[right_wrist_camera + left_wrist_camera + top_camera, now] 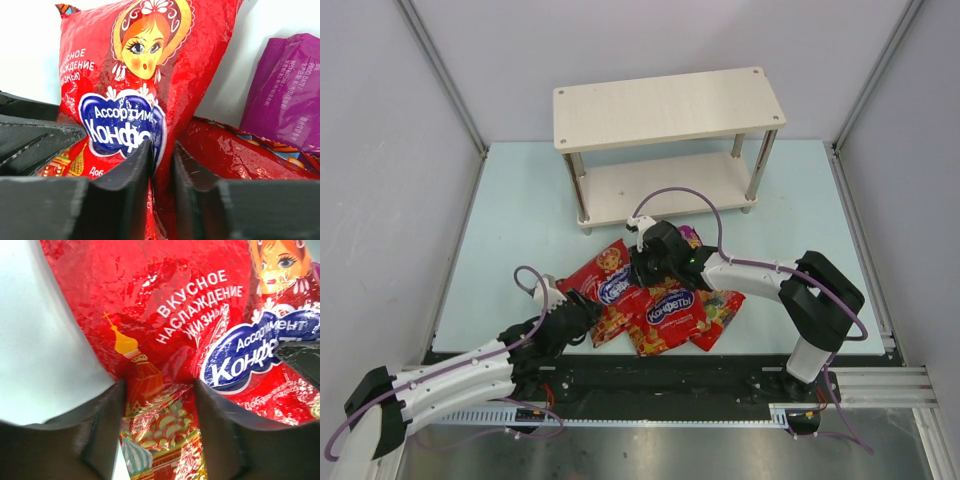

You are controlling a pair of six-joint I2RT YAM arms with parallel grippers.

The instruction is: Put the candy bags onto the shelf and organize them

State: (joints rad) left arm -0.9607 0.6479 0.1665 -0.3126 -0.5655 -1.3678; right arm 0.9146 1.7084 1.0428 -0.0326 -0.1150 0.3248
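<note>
Right fingers (145, 165): nearly closed, pinching lower edge of large red bag (135, 90). Long axis runs away from them, doll end farthest. Left fingers (212, 425): straddling same bag's edge, clamp not discernible. Second red bag (225, 150), purple bag (285, 85): just right. All on table (520, 220). Shelf (670, 105): beyond bags, right arm nearer.

Left arm folded (elbow out left), left gripper (157, 390) parted, right arm folded (elbow high), right gripper (162, 155) pinching red candy bag (145, 75).
</note>
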